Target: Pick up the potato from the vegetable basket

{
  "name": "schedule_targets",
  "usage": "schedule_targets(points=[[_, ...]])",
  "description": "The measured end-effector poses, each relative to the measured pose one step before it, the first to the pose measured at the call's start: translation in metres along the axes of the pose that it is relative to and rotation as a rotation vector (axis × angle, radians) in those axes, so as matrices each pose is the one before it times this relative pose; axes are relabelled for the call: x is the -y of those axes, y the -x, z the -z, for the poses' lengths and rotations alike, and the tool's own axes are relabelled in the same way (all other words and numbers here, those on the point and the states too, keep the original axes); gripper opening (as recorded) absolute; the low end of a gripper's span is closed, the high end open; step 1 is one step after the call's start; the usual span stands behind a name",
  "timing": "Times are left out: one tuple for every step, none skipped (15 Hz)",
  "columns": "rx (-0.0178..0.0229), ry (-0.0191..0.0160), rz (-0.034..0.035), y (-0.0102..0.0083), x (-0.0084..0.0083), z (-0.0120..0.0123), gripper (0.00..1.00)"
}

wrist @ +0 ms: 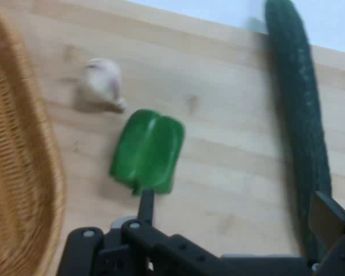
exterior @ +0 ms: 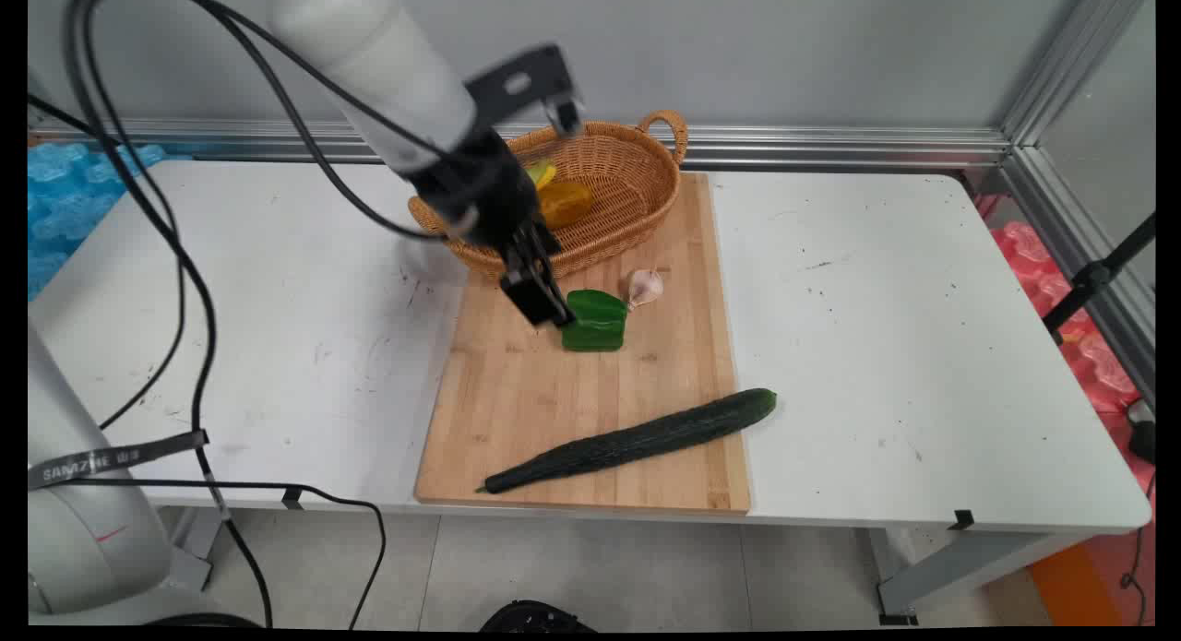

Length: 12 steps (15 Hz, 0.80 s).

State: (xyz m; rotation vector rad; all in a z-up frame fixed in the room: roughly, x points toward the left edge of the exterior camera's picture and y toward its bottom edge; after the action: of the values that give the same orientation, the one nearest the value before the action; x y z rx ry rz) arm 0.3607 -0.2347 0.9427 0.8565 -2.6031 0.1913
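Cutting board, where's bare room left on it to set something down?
Free: the strip of cutting board between the green pepper and the cucumber, and the near-left corner. Crowded: the far end, where basket, garlic, pepper and claw cluster.

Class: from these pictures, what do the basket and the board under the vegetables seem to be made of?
Basket: woven wicker or rattan by its look, tan strands and looped handle showing. Board: pale wood, perhaps bamboo, matte, with visible grain and joined strips.
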Motion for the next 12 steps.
schedule_targets(points=[[-0.00949, -0.01113, 0.01848, 0.00449, 0.00872, 0.00829, 1.00], [-0.00747, -0.00924, 0.01566, 0.00344, 0.00737, 0.00653, 1.00], [-0.00881, -0.01231, 0.01808, 0.00338, 0.00920, 0.00707, 1.00], [-0.00711, -0.01105, 0.01512, 0.00258, 0.00791, 0.00544, 1.00], [-0.00530, -0.00982, 0.01272, 0.00201, 0.00666, 0.00412, 1.00], [-0.00715, -0.01280, 0.01535, 0.00177, 0.00826, 0.00439, 1.00], [-0.01176, -0.02154, 0.02524, 0.00232, 0.01375, 0.00575, 1.00], [-0.00709, -0.01345, 0.01513, 0.00078, 0.00819, 0.00245, 1.00], [-0.01006, -0.01633, 0.01646, 0.00004, 0.00973, 0.00187, 1.00], [-0.00922, -0.01549, 0.01510, -0.00071, 0.00954, 0.00030, 1.00], [-0.00604, -0.01216, 0.01133, -0.00101, 0.00783, -0.00104, 1.00], [-0.00274, -0.00839, 0.00601, -0.00089, 0.00511, -0.00140, 1.00]])
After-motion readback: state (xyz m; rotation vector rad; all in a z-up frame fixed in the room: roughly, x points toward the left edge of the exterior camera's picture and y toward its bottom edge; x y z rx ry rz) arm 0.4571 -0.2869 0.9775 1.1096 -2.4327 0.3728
